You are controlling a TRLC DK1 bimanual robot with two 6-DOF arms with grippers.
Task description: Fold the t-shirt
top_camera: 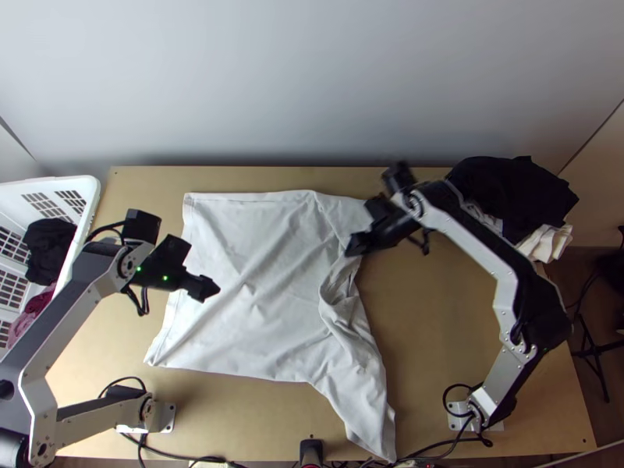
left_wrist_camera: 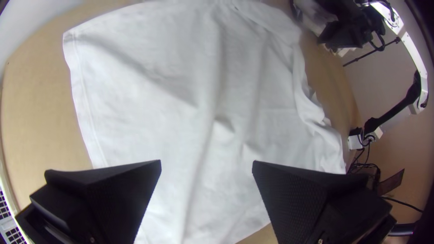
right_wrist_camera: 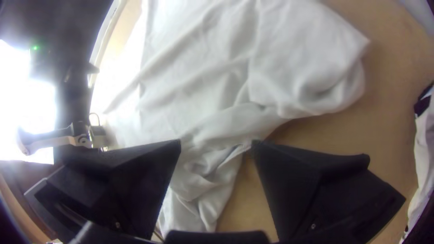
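The white t-shirt [top_camera: 257, 288] lies mostly spread on the table, its right side bunched and a sleeve-like part trailing to the near edge. Over its left part, my left gripper [top_camera: 209, 288] is held above the cloth. My right gripper [top_camera: 352, 248] is at the shirt's right edge, where the fabric is rumpled. In the left wrist view, the left gripper [left_wrist_camera: 206, 165] stands open over the smooth shirt [left_wrist_camera: 158, 113]. The right wrist view has the right gripper [right_wrist_camera: 217, 147] open, with wrinkled cloth [right_wrist_camera: 208, 117] below and between its fingers.
A white basket [top_camera: 90, 204] with dark and reddish clothes stands at the left. A pile of black cloth [top_camera: 511, 191] and a white cloth [top_camera: 546, 243] lie at the back right. Bare table lies between the shirt and the right arm's base. Cables run along the near edge.
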